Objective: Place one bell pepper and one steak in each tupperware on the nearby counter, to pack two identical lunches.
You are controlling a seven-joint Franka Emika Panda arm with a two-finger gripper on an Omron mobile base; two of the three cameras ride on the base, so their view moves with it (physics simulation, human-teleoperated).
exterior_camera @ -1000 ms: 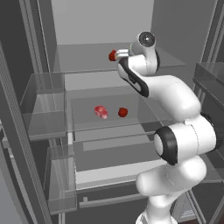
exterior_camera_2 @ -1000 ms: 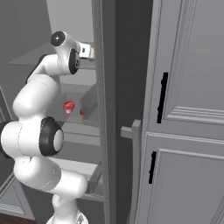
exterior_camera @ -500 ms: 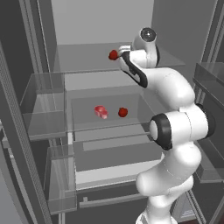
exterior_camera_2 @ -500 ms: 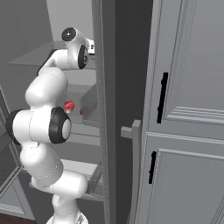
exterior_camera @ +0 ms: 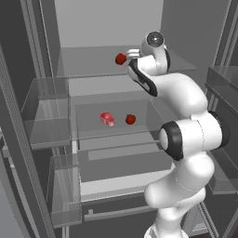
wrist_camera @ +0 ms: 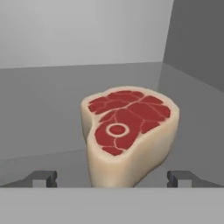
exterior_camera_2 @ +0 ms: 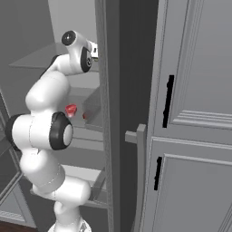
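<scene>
A raw red steak (wrist_camera: 129, 131) with a pale fat rim stands on edge on the upper fridge shelf (exterior_camera: 93, 65), close in front of my hand. My gripper (wrist_camera: 112, 179) is open, with one fingertip (wrist_camera: 43, 178) at each side of the steak's near end and not touching it. From the left base the same steak (exterior_camera: 121, 58) sits just left of the gripper (exterior_camera: 130, 54). A second steak (exterior_camera: 107, 118) and a red bell pepper (exterior_camera: 130, 119) lie on the middle glass shelf. The tupperware and the counter are out of view.
The fridge's back wall (wrist_camera: 83, 30) and right wall (wrist_camera: 197, 39) close in behind the steak. Door bins (exterior_camera: 46, 111) hang at the left. The fridge door edge (exterior_camera_2: 111, 113) and grey panelled cabinets (exterior_camera_2: 199, 90) with black handles stand at the right.
The arm has lifted and its hand has edged further into the upper shelf toward the steak. The jaws stayed open. The food on the middle shelf has not moved.
</scene>
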